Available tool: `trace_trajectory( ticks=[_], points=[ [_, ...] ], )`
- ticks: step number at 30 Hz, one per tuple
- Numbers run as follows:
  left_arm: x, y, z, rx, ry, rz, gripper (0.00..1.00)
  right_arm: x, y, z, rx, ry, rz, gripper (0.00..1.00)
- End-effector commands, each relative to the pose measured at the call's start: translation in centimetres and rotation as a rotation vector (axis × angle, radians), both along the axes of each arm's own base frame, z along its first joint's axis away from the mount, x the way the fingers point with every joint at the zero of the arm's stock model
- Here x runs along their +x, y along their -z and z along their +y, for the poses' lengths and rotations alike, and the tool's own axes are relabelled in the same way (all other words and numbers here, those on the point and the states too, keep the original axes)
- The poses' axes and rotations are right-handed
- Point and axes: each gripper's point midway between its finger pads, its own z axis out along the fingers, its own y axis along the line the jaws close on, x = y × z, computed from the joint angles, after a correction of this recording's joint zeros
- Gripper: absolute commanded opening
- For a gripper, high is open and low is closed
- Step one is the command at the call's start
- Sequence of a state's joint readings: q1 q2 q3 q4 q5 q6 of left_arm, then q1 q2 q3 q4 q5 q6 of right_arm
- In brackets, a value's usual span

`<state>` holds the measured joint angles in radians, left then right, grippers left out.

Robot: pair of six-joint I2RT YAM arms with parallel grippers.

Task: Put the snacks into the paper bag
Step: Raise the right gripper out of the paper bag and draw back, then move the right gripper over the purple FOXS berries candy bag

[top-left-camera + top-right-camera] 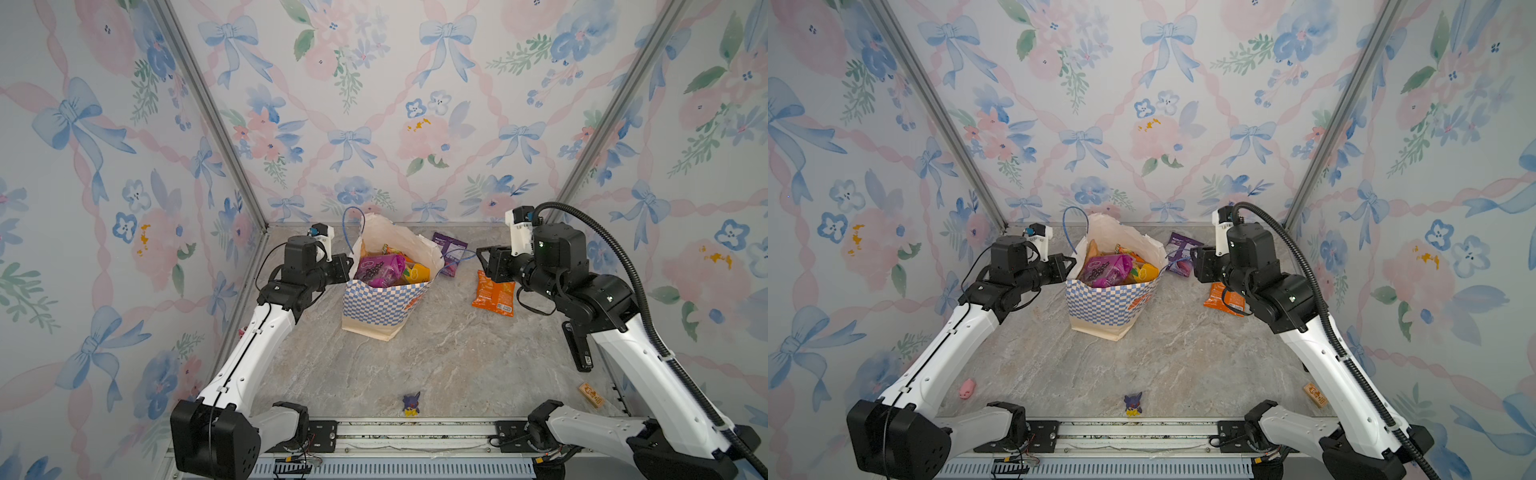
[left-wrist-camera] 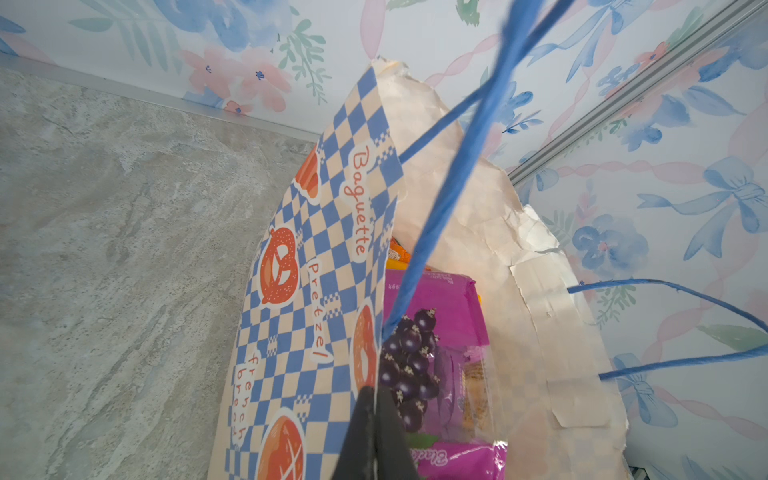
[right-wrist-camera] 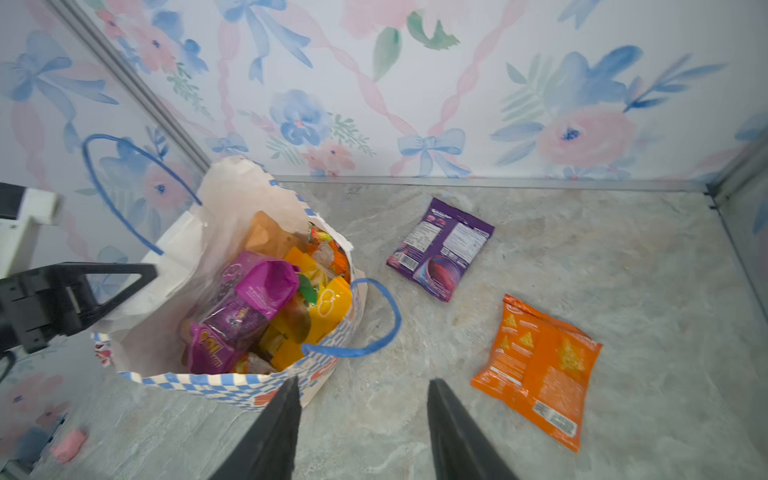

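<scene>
**Q:** Where were the snacks (image 1: 1113, 268) found?

**A:** Several were seen packed inside the paper bag (image 1: 382, 303). A magenta packet (image 1: 380, 268) printed with dark grapes lay uppermost, and a yellow packet (image 1: 417, 272) was just beside it at three o'clock. Two were left lying flat on the tabletop (image 1: 415, 365). A purple packet (image 1: 449, 249) was at about two o'clock from the bag, and an orange packet (image 1: 493, 295) at about three o'clock, apart from the bag.

**Q:** How was the bag placed?

**A:** It was stood upright with its mouth open, toward the twelve o'clock side of the tabletop, near the back wall. One blue cord handle (image 1: 353, 216) was raised above the rim at eleven o'clock. The other handle (image 3: 390, 316) was drooped over the three o'clock rim, toward the purple packet.

**Q:** How were the end effectors disposed?

**A:** The left gripper (image 2: 374, 399) was set at the bag's nine o'clock rim. In the left wrist view its fingers were seen pinched together on the paper wall. The right gripper (image 3: 363, 381) was held above the tabletop at the bag's three o'clock side, near the orange packet. Its fingers were spread apart and nothing was held between them.

**Q:** What else was recorded?

**A:** A small purple-and-yellow figurine (image 1: 411, 405) was stood at six o'clock, near the front edge. A wooden block (image 1: 591, 395) was at about four o'clock, beside the right arm. A small pink object (image 1: 966, 388) was seen at about eight o'clock in a top view.
</scene>
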<state>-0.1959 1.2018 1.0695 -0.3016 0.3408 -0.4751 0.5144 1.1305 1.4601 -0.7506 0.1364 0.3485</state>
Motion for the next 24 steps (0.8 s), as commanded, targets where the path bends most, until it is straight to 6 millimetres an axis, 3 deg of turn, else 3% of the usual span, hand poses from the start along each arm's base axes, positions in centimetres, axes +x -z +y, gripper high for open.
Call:
trace_trajectory(
  ticks=[1,6,13,24],
  points=[
    [0.1,0.1,-0.2,0.004,0.003,0.002,0.00,0.8,3.5,-3.0,0.011,0.140,0.077,0.55],
    [0.1,0.1,-0.2,0.005,0.004,0.001,0.00,2.2,10.0,-3.9,0.000,0.207,0.201,0.59],
    [-0.2,0.3,0.0,0.012,-0.001,0.000,0.00,5.0,17.8,-1.8,0.009,0.271,0.276,0.60],
    [-0.6,0.4,0.2,0.013,-0.003,-0.002,0.00,9.5,22.5,3.5,0.069,0.267,0.315,0.63]
  ],
)
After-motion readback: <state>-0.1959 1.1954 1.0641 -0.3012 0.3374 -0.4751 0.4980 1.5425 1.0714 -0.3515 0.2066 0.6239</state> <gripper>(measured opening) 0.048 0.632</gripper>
